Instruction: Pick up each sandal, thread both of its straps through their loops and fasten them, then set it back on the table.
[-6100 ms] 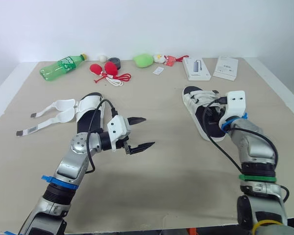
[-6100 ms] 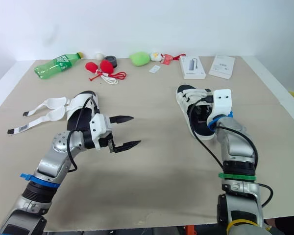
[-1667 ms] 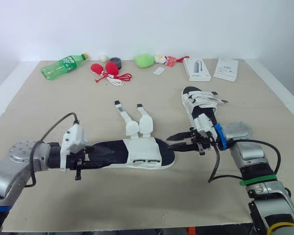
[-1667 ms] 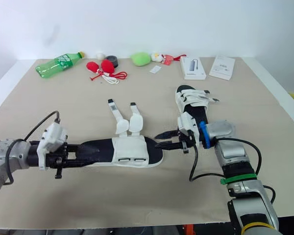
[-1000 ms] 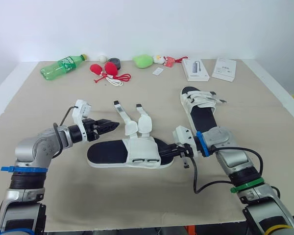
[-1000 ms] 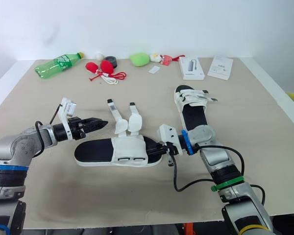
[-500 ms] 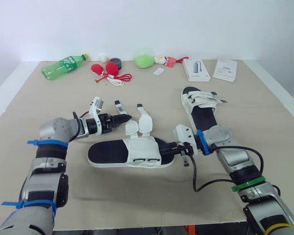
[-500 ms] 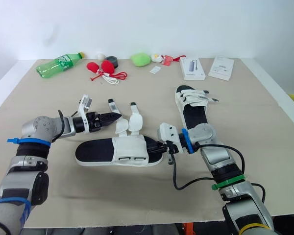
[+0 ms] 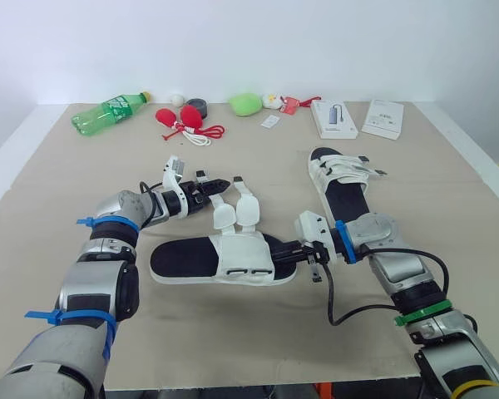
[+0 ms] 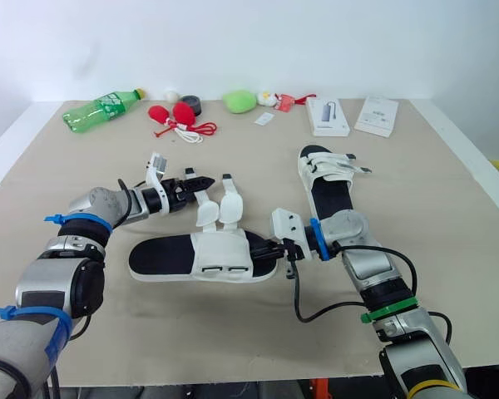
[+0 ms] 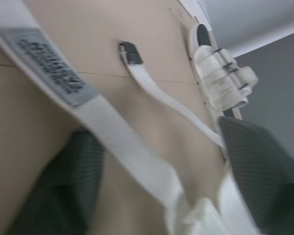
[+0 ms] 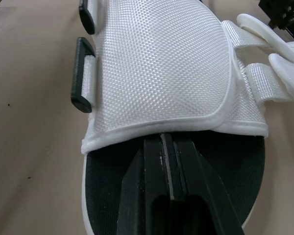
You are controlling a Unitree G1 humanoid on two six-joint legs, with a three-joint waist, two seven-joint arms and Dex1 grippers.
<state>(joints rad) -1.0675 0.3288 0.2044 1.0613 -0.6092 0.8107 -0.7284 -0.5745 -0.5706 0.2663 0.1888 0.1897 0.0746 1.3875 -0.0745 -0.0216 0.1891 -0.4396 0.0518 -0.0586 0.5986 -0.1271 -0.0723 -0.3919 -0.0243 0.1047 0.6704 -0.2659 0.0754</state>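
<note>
A wide beige tabletop point(image 9: 258, 332) carries everything. Near its middle a black-soled sandal with a white mesh upper point(image 9: 233, 262) lies flat on its sole, lengthways across the robot's front, toe towards the robot's right. Its two white straps point(image 9: 248, 212) are undone and spread out on the tabletop on the far side of the sandal.

To the right lies a matching second sandal point(image 9: 343, 187), pointing away from the robot, with its straps across the foot.

The right claw point(image 9: 289, 253) is at the toe end of the open sandal. The right wrist view shows its two black fingers pressed together, tips on the black footbed just below the edge of the mesh upper; whether they pinch anything cannot be told.

The left claw point(image 9: 216, 184) is low over the tip of the leftmost strap. In the left wrist view its fingers point(image 11: 73, 186) are parted, with that strap running between them.

Along the far edge sit a green plastic bottle point(image 9: 106, 114) on its side, two flat white boxes point(image 9: 333, 117), a green soft toy point(image 9: 244, 103) and red toys with a cord point(image 9: 179, 120).
</note>
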